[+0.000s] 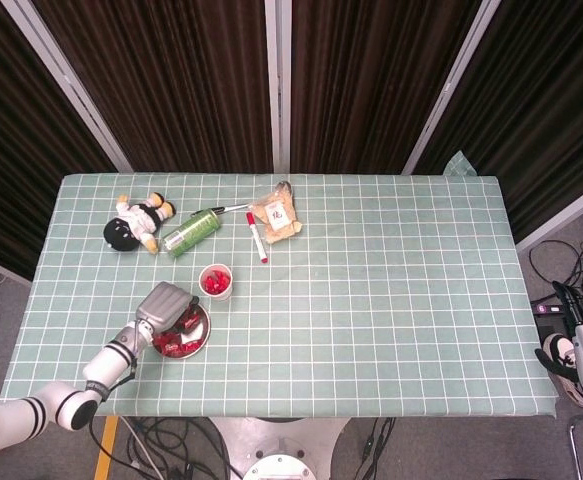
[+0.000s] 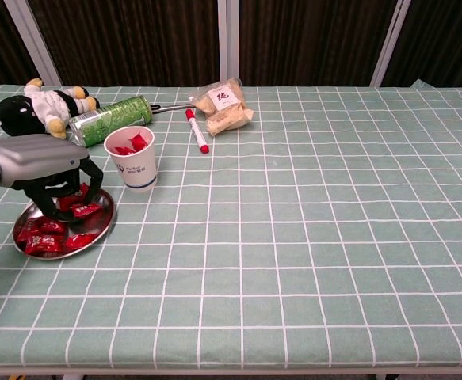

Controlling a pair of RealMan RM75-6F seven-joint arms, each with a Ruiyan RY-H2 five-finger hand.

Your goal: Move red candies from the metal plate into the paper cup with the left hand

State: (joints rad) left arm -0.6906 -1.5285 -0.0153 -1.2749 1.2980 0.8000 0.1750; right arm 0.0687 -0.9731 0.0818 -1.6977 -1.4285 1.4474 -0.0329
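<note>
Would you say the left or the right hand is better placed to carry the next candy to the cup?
Left: the left hand is over the metal plate beside the paper cup; the right hand hangs off-table.

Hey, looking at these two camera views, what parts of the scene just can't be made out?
- Left hand grip: chest view shows fingers curled over the red candies on the metal plate; whether one is pinched is hidden.
- Right hand: cut off at the head view's edge, absent from the chest view.
- Paper cup print: too small.
</note>
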